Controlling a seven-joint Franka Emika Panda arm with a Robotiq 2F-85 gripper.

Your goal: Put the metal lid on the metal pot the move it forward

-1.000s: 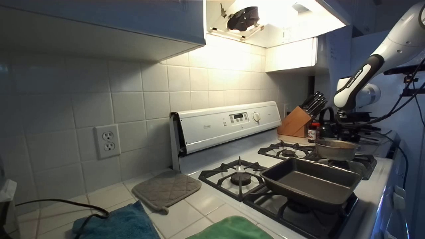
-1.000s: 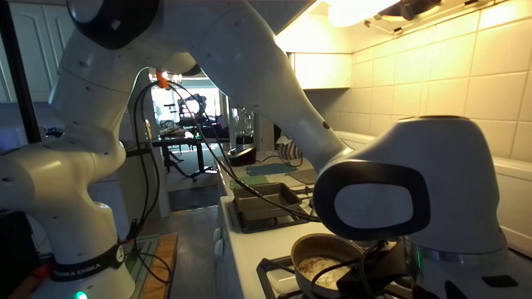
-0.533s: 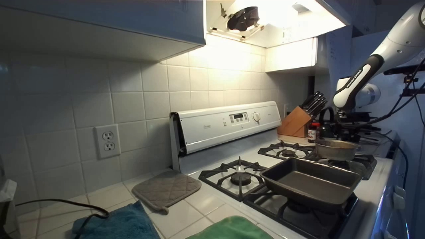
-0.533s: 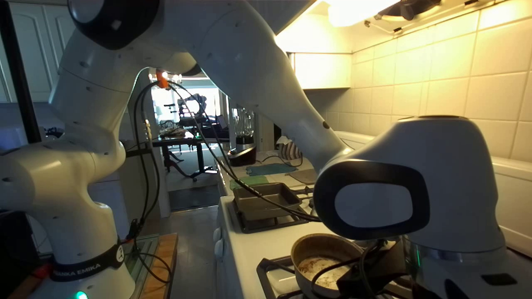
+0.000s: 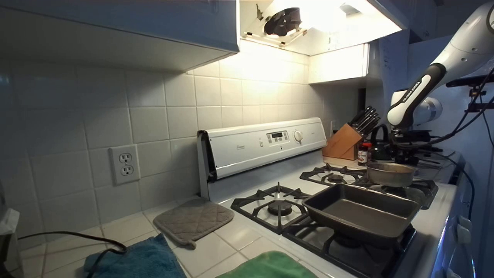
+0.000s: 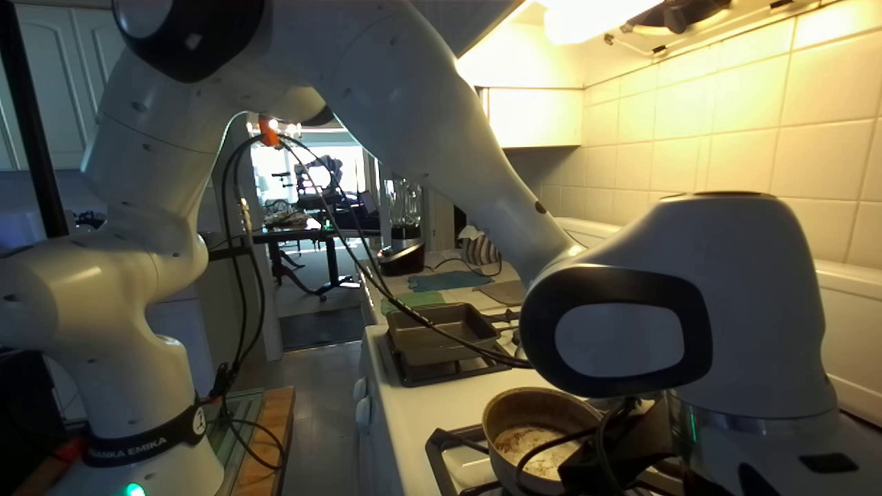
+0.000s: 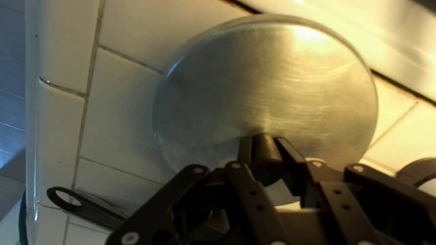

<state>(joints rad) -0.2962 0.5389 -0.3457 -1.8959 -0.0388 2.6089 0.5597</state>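
The shiny round metal lid (image 7: 265, 81) fills the middle of the wrist view, over white counter tiles. My gripper (image 7: 263, 144) has its fingers close against both sides of the lid's knob and looks shut on it. I cannot tell whether the lid is resting or slightly raised. The metal pot (image 5: 389, 175) stands on a stove burner, nearer that camera than the gripper (image 5: 403, 154). In an exterior view the pot (image 6: 537, 408) shows open on top, with a stained inside; there the fingertips and lid are hidden.
A dark rectangular pan (image 5: 362, 208) sits on the burner beside the pot. A knife block (image 5: 342, 143), a small bottle (image 5: 362, 155) and a dark kettle (image 5: 380, 150) stand behind the stove's far end. A black-handled utensil (image 7: 92, 209) lies near the lid.
The gripper's dark outline in an exterior view looks narrower than before, as if its fingers have drawn together. The arm, pot and pan have not visibly moved.
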